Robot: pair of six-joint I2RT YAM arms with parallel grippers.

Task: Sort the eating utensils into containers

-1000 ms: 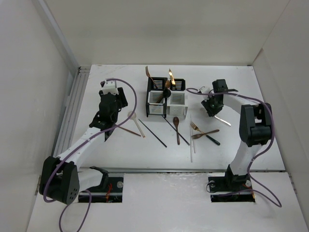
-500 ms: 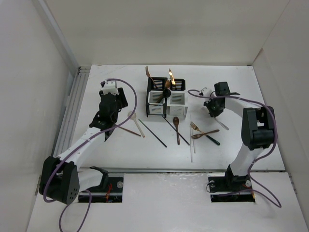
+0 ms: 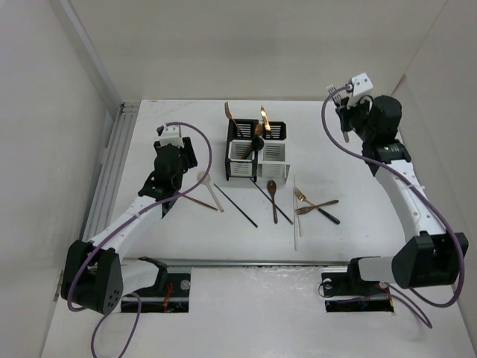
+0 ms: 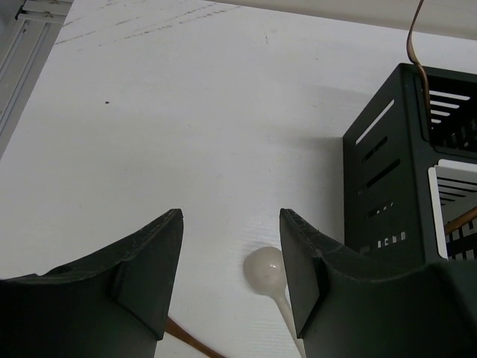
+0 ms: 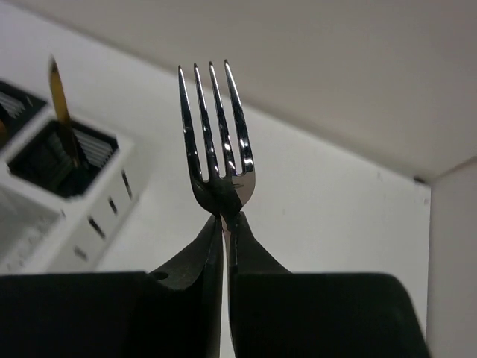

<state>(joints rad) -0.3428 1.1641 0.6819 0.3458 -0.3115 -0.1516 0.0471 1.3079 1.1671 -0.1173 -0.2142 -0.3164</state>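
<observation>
**A:** What is the right gripper (image 5: 226, 224) doing?

**B:** Its jaws are pinched tight on the neck of a silver fork (image 5: 216, 142), with the tines pointing up in the wrist view. Half a second ago it was low over the table (image 3: 358, 216), just right of the caddies (image 3: 240, 168). Now the arm is stretched out, and the fork is held high near the far right corner, well clear of them.

**A:** And the left gripper (image 4: 231, 224)?

**B:** It is half open and holds nothing. It sits where it did a second ago, left of the caddies. The bowl of the cream spoon (image 4: 264, 265) lies on the table, seen between its fingers.

**A:** What about the rest of the cutlery?

**B:** None of it has moved. A few copper and gold handles stand in the caddies' far slots. In front of the caddies lie a black chopstick (image 3: 237, 206), a wooden spoon (image 3: 273, 198), a white chopstick (image 3: 296, 216) and crossed copper forks (image 3: 305, 200). A thin brown stick (image 3: 197, 200) lies just beside the cream one, near the left arm.
</observation>
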